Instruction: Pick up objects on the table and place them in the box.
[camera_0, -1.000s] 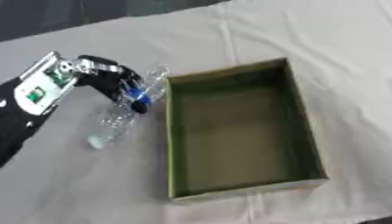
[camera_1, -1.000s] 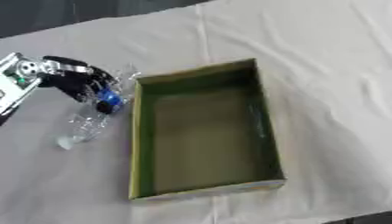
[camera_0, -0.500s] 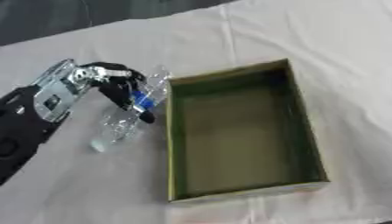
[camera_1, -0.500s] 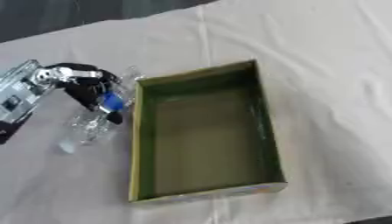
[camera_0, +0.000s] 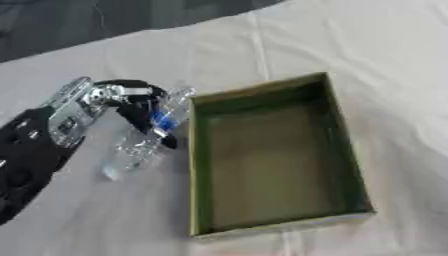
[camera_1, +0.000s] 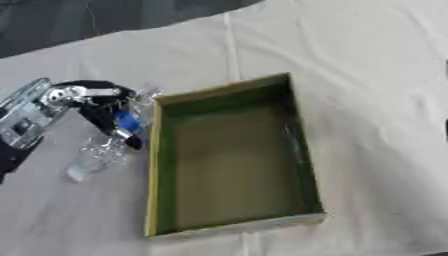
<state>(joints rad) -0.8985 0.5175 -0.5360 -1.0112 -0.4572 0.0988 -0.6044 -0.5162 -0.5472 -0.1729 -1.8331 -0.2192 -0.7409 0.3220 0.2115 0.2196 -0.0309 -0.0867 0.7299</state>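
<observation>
A clear plastic bottle (camera_0: 140, 145) with a blue label lies on the white cloth just left of the box, its cap end pointing toward the near left. My left hand (camera_0: 133, 102) comes in from the left and its black fingers curl over the bottle's upper part at the blue label. The box (camera_0: 273, 155) is an open green-lined cardboard tray with nothing showing inside. My right hand just shows at the right edge of the right eye view.
A white cloth (camera_0: 350, 45) covers the table, with a crease running up from the box's far edge. A dark floor strip (camera_0: 87, 20) lies beyond the table's far left edge.
My left hand has shifted a little nearer and curled lower over the bottle; the bottle has stayed beside the box's left wall. The camera has drifted slightly.
</observation>
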